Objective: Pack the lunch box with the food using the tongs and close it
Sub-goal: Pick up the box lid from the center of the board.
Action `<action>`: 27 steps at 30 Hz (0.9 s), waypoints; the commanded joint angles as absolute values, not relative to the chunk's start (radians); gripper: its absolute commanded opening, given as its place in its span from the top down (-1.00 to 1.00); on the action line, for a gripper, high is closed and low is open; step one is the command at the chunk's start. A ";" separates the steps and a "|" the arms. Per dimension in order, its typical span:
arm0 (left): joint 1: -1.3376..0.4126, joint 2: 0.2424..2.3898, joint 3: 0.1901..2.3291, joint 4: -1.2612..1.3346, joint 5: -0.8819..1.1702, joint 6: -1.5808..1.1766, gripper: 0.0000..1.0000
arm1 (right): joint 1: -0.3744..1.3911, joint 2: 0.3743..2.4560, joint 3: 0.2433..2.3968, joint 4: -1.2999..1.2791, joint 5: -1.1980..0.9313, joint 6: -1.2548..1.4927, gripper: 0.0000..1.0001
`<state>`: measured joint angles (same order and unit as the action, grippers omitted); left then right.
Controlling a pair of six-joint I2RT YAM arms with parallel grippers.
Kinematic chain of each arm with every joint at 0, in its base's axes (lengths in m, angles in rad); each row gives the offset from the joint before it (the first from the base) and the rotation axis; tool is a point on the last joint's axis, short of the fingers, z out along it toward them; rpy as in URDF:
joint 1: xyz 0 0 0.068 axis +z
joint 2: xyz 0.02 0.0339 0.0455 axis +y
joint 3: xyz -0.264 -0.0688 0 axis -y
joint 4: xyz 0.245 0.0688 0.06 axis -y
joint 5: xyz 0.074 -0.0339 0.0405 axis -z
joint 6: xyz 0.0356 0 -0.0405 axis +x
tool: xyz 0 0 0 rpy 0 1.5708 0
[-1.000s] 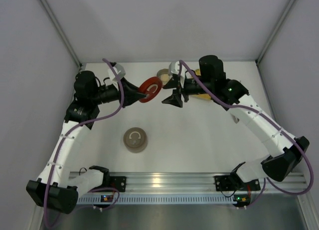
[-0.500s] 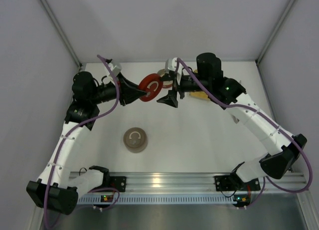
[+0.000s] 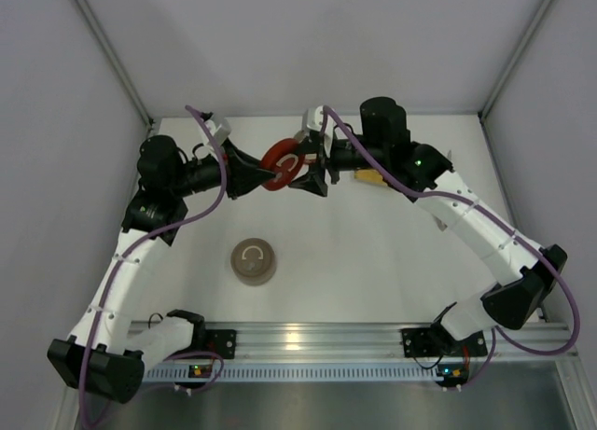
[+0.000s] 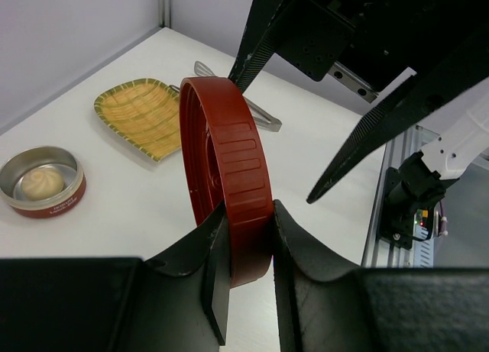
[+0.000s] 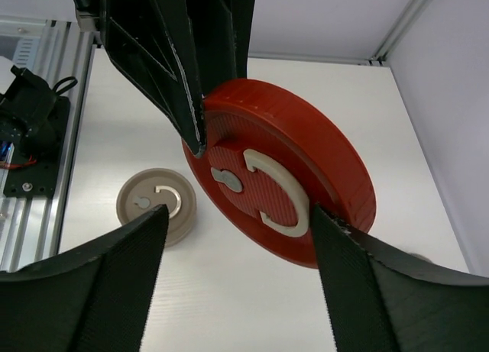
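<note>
My left gripper (image 4: 248, 214) is shut on the rim of a round red lid (image 4: 229, 161), which it holds on edge above the table. In the top view the red lid (image 3: 280, 164) hangs between the left gripper (image 3: 264, 175) and the right gripper (image 3: 312, 175). The right gripper (image 5: 241, 214) is open, with its fingers spread around the lower part of the red lid (image 5: 290, 169) and one fingertip (image 5: 325, 218) against the rim. A steel lunch box (image 4: 65, 203) with a red base holds a whitish food lump (image 4: 40, 184). The tongs (image 4: 260, 115) lie beside the tray, partly hidden by the lid.
An empty yellow woven tray (image 4: 141, 115) lies behind the lid, to the right of the lunch box. A beige round lid (image 3: 253, 261) with a half-ring handle sits on the table nearer the arm bases. White walls close in the table at the back and on both sides.
The right gripper moved left up to the red lid and its fingers spread wider. The left gripper kept its hold and shifted the lid only slightly.
</note>
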<state>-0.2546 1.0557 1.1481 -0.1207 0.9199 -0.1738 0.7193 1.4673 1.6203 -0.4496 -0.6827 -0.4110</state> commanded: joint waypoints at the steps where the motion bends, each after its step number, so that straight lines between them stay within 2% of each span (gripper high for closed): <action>1: -0.275 1.029 1.160 -0.093 0.945 -0.118 1.00 | 0.742 1.467 1.669 -0.383 -0.788 -0.379 -0.37; 7: -0.275 1.043 1.178 -0.084 0.923 -0.095 1.00 | 0.742 1.434 1.648 -0.419 -0.857 -0.356 0.17; 10: -0.275 1.054 1.189 -0.074 0.919 -0.110 1.00 | 0.744 1.424 1.637 -0.439 -0.851 -0.370 0.27; 12: -0.275 1.060 1.193 -0.071 0.923 -0.120 1.00 | 0.742 1.416 1.625 -0.452 -0.825 -0.393 0.22; 18: -0.258 1.052 1.158 0.085 0.914 -0.300 1.00 | 0.738 1.387 1.591 -0.439 -0.726 -0.396 -0.16; 27: -0.222 1.075 1.068 0.356 0.916 -0.762 1.00 | 0.732 1.377 1.666 -0.439 -0.581 -0.462 -0.35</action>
<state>-0.2295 1.0660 1.0935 0.1745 0.9180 -0.5594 0.7265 1.4136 1.5940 -0.4603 -0.6357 -0.4084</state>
